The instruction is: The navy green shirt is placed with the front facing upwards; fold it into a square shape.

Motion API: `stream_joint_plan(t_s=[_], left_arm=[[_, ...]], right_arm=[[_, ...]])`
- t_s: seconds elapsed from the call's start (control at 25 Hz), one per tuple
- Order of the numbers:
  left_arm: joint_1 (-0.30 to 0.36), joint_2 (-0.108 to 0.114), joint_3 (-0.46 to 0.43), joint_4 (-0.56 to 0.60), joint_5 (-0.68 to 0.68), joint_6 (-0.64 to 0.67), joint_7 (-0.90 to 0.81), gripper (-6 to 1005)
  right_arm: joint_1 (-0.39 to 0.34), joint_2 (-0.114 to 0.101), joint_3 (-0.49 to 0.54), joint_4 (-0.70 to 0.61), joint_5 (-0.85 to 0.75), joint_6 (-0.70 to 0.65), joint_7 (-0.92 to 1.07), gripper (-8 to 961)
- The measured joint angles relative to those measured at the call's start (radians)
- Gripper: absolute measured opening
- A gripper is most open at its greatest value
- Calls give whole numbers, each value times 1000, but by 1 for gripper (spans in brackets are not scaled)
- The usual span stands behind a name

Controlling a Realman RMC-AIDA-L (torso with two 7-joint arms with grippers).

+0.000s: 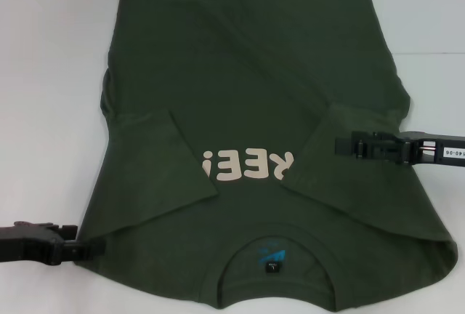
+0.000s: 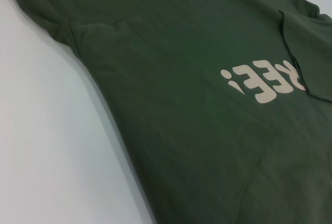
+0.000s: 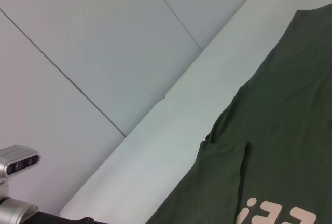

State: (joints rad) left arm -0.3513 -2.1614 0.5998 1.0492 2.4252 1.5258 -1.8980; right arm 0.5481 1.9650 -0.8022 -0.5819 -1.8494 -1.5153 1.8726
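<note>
Head view: navy green shirt (image 1: 247,96) flat (both sleeves folded in); left gripper (image 1: 91,248) and right gripper (image 1: 341,145) at its near-left and right edges, jaw state unreadable.

Overhead head view; oblique wrist views, shared lettering (image 1: 247,166).

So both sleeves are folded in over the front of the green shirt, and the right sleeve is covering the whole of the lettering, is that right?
Not quite. Both sleeves of the navy green shirt are folded in, but the right sleeve hides only the start of the lettering. The head view shows "REE!" uncovered, upside down from the robot's side. The right tool is over that sleeve; the left tool is at the shirt's near left edge.
</note>
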Motion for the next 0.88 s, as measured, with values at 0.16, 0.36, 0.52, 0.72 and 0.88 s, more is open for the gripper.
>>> stream_joint_plan(t_s=[0.16,0.36,0.52,0.72,0.88], left_arm=[[0,0,-2,0,1,-3,0,770],[0,0,-1,0,8,-5,0,770],[0,0,0,-1,11,-4,-1,770],[2,0,0,-2,12,-4,-4,770],[4,0,0,-2,12,-4,-4,769]], right_arm=[[2,0,0,0,0,0,0,890],[1,0,0,1,1,1,0,888],[-1,0,7,1,1,1,0,886],[-1,0,8,0,1,0,0,883],[-1,0,8,0,1,0,0,881]])
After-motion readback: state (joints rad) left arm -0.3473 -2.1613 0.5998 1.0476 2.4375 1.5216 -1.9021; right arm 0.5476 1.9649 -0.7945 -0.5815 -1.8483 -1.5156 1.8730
